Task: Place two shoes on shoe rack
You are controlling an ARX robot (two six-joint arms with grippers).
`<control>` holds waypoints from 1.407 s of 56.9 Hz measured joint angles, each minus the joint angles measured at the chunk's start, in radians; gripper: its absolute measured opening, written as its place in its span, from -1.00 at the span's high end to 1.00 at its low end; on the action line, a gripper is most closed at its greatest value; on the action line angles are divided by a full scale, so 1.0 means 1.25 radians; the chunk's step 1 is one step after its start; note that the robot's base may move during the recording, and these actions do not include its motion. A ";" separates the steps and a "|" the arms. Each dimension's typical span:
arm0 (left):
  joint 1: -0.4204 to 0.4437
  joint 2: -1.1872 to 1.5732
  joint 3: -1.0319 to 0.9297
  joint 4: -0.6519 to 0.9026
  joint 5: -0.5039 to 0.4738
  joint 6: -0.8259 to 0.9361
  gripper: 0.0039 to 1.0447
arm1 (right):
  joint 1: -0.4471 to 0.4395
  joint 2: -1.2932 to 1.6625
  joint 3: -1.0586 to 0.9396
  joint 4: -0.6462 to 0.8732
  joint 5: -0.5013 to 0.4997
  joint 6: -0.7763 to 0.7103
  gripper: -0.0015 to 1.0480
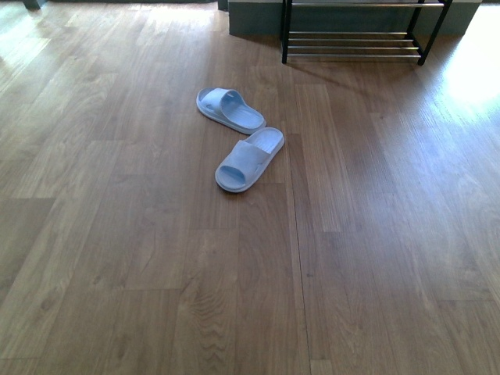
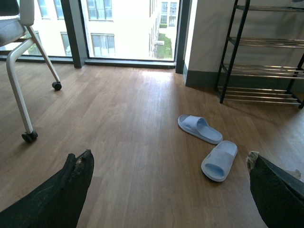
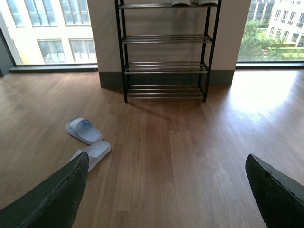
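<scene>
Two pale blue slides lie on the wooden floor, the far slide (image 1: 230, 109) and the near slide (image 1: 250, 159) angled toward each other. Both slides also show in the left wrist view (image 2: 199, 128) (image 2: 219, 160) and in the right wrist view (image 3: 84, 130) (image 3: 95, 153). The black shoe rack (image 1: 351, 47) with chrome rods stands against the wall beyond them (image 2: 263, 71) (image 3: 166, 66). White soles of something show on its top tier (image 3: 190, 2). My left gripper (image 2: 168, 156) is open over bare floor, short of the slides. My right gripper (image 3: 167, 159) is open and faces the rack. Neither arm shows in the front view.
A white-legged chair on castors (image 2: 19, 71) stands to one side in the left wrist view. A wall pillar with a dark skirting (image 3: 104, 76) backs the rack, with floor-length windows (image 2: 123, 28) on either side. Wooden floor (image 1: 351, 234) lies between me and the rack.
</scene>
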 joint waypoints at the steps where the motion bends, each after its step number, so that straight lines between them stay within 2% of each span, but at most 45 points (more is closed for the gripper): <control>1: 0.000 0.000 0.000 0.000 0.000 0.000 -0.83 | 0.000 0.000 0.000 0.000 0.000 0.000 -0.82; 80: 0.000 0.000 0.000 0.000 -0.001 0.000 -0.83 | 0.000 0.000 0.000 0.000 0.002 0.000 -0.82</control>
